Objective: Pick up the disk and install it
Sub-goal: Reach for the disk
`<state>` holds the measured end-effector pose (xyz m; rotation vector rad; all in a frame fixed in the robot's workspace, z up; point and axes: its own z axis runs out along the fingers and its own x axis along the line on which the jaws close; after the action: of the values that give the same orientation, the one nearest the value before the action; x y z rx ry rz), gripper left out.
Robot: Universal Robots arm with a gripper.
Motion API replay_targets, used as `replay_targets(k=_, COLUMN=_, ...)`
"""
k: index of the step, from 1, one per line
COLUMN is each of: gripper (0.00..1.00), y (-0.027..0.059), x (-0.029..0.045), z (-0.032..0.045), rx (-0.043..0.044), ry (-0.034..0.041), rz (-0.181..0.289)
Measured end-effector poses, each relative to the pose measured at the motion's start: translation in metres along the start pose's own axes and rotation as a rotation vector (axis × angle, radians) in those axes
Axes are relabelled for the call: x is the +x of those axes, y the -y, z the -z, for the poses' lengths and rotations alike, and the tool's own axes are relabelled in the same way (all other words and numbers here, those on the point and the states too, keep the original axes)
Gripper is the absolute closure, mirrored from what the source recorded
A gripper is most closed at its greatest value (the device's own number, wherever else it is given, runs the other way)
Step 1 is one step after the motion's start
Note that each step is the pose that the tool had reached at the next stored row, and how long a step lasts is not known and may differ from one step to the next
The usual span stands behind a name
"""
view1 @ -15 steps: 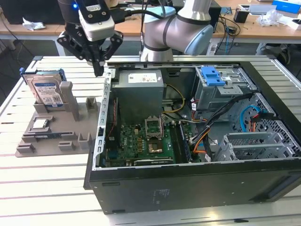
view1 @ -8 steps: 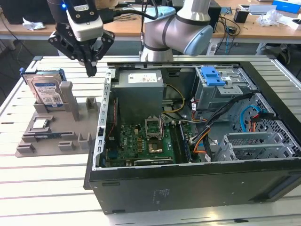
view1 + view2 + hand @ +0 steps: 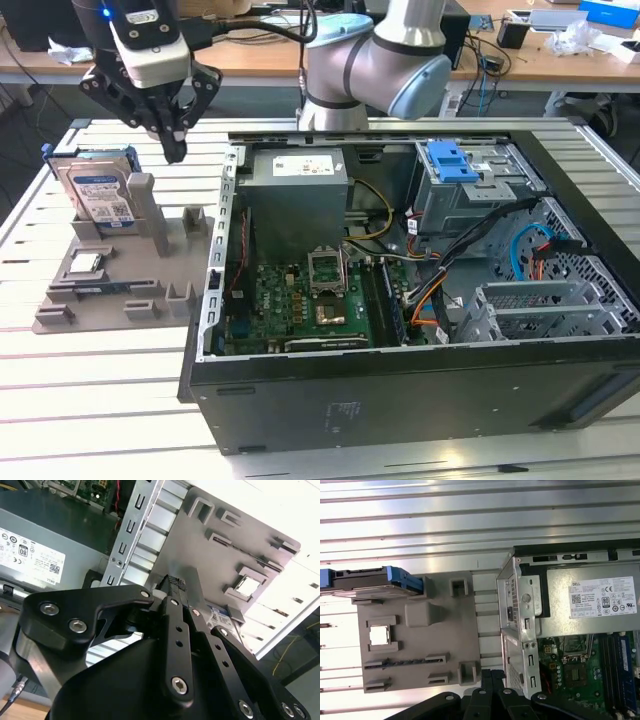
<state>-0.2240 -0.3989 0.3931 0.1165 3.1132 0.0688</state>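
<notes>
The pincer (image 3: 175, 584) is nearest the lens in both wrist views: black linkages folded in, fingers (image 3: 176, 625) clenched tip to tip with nothing between them. In the exterior view it hangs above the grey fixture (image 3: 105, 300), between the disk (image 3: 95, 180) and the open computer case (image 3: 400, 400).

Disk: it stands on edge in a slot at the fixture's far corner, toward the exterior view's left, leaning slightly, a blue carrier frame round it. It is near the pincer but apart from it.

Step, as I judge it: approach for the pick-up. No grasp is made and nothing is installed. The drive cage (image 3: 480, 190) carries a bare blue bracket (image 3: 450, 160).

What a grasp calls for, in my judgement: fingers parted first, then lined up with the disk's thin upper edge, keeping off the upright post (image 3: 140, 205) just beside it.

Labels: the disk's face bears a white label (image 3: 105, 205) with a blue band and barcodes; the power supply (image 3: 300, 200) bears a white label of marks and barcodes. I do not transcribe either. A small square silver chip (image 3: 85, 262) sits in a recess of the fixture, which rests on the slatted surface (image 3: 100, 400)
</notes>
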Motion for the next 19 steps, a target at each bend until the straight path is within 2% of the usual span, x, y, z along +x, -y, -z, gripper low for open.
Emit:
replay_targets(k=14, gripper=0.89, y=0.0012, x=0.0160, z=0.0003, rx=-0.0001, ry=0.0000, rz=0.000)
replay_targets(k=19, gripper=0.89, y=0.0014, x=0.0190, z=0.0003, rx=0.0000, ry=0.0000, rz=0.000)
